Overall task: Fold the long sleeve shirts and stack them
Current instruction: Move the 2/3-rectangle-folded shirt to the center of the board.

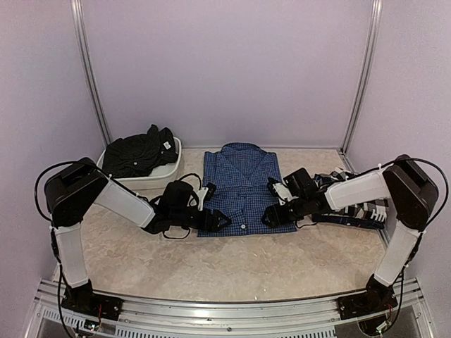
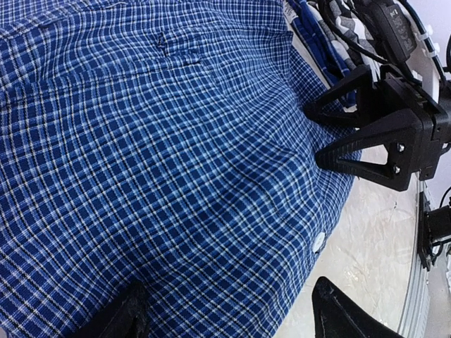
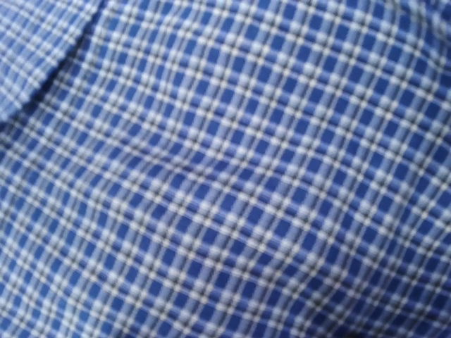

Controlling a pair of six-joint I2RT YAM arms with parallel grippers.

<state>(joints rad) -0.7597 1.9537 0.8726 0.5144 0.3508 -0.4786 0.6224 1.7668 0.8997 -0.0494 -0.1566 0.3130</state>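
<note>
The blue check long sleeve shirt (image 1: 239, 184) lies folded flat at the table's middle, collar toward the back. It fills the left wrist view (image 2: 176, 162) and the right wrist view (image 3: 225, 169). My left gripper (image 1: 220, 220) is open at the shirt's lower left corner (image 2: 229, 318), one finger on the cloth and the other over bare table. At the lower right edge my right gripper (image 1: 272, 216) stands open (image 2: 313, 134), its fingers out of sight in its own blurred view. The black shirt (image 1: 139, 151) is crumpled in a tray. The black-and-white check shirt (image 1: 337, 176) lies under the right arm.
A white tray (image 1: 171, 167) holding the black shirt sits at the back left. Grey walls with metal posts close in the back and sides. The marbled tabletop (image 1: 232, 267) stretches from the shirt to the aluminium rail at the near edge.
</note>
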